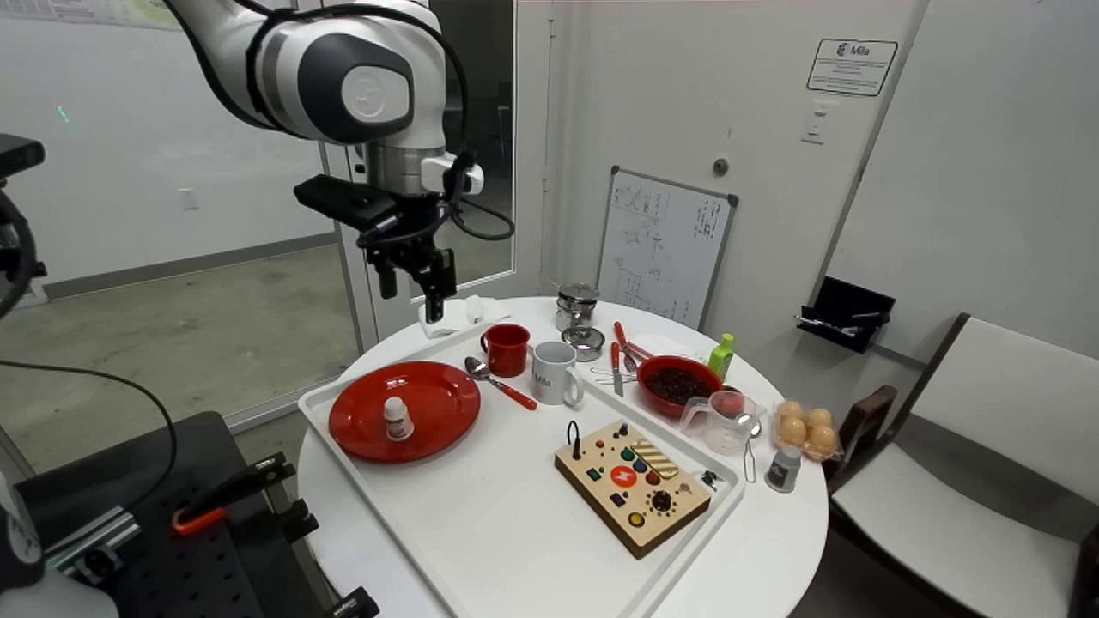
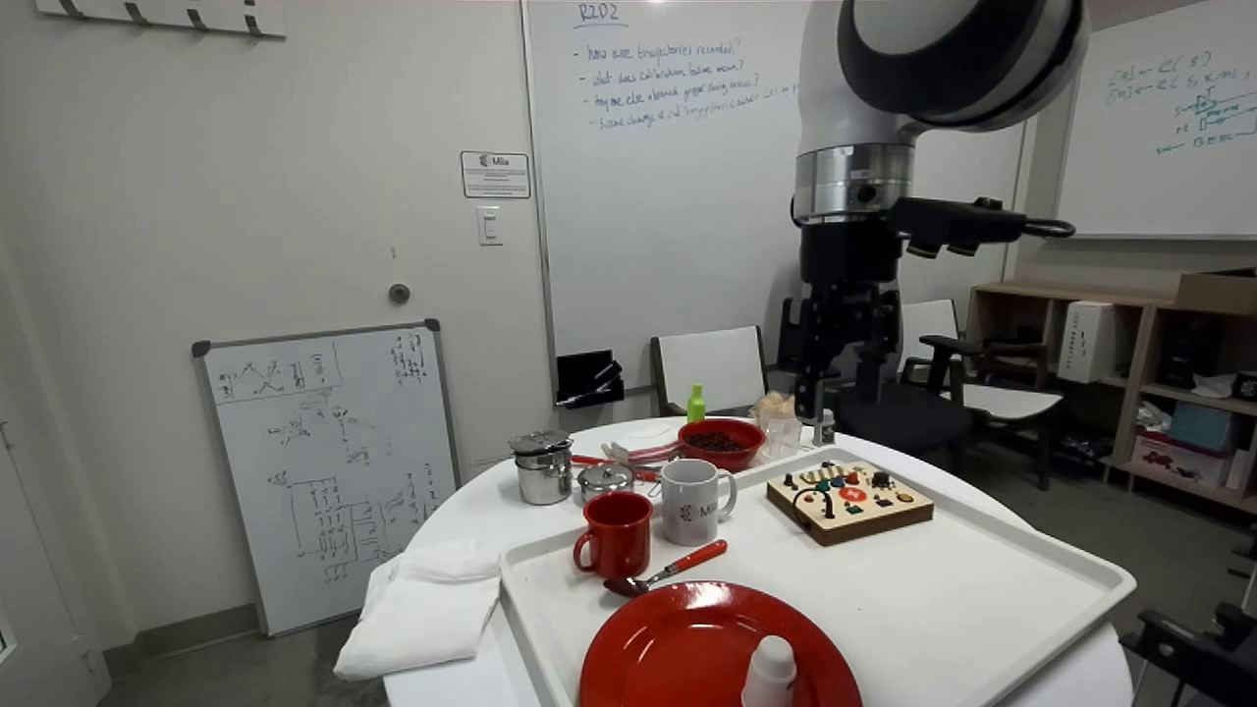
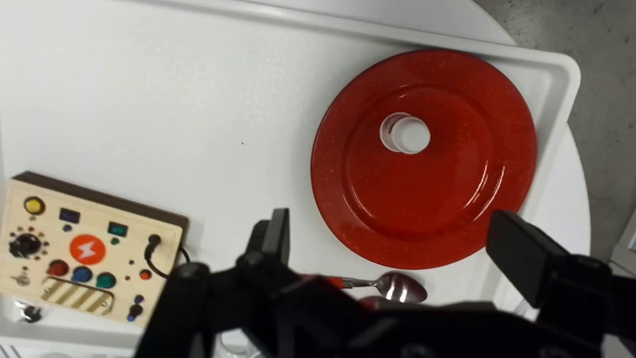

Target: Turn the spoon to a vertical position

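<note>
In an exterior view, the slim metal spoon with red-orange handle [image 1: 506, 389] lies mid-frame on the white rectangular tray [image 1: 481, 506], beside the red cup [image 1: 506, 350] and pale cylindrical mug [image 1: 552, 373]. In an exterior view, my black two-fingered pincer [image 2: 838, 401] hangs at right, jaws apart, holding nothing. In the wrist view, I judge the spoon light and stiff (polished bowl likely slippery); clamp mid-handle. The round red plate [image 3: 425, 191] may limit swing; use the tray surface at upper left for turning.

Red-orange and silver on the spoon [image 2: 683, 565], glossy red on plate [image 3: 427, 189] and cup [image 2: 619, 535], black on the gripper [image 1: 411, 300], plain white across the tray [image 3: 198, 124]. Pale beige on the button box [image 1: 637, 489], with slanting tan-and-cream stripes on a panel [image 3: 78, 295] and a white-marked orange disc [image 3: 87, 249].
</note>
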Action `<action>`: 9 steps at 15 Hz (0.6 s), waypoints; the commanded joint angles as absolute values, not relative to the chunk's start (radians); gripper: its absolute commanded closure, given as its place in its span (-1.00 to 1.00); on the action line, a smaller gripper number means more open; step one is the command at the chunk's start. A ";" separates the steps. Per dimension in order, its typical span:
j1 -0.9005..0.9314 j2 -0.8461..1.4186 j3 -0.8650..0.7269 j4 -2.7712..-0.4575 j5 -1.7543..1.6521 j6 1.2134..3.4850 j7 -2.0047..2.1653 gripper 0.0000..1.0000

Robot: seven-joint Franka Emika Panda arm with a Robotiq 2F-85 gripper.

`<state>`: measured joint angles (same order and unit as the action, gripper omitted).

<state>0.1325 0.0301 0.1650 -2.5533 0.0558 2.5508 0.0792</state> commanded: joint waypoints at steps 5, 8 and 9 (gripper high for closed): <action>0.139 0.302 0.170 -2.222 -0.011 2.333 -0.229 -1.00; 0.136 0.285 0.171 -2.239 -0.028 2.320 -0.216 -1.00; 0.136 0.310 0.171 -2.205 -0.044 2.289 -0.226 -1.00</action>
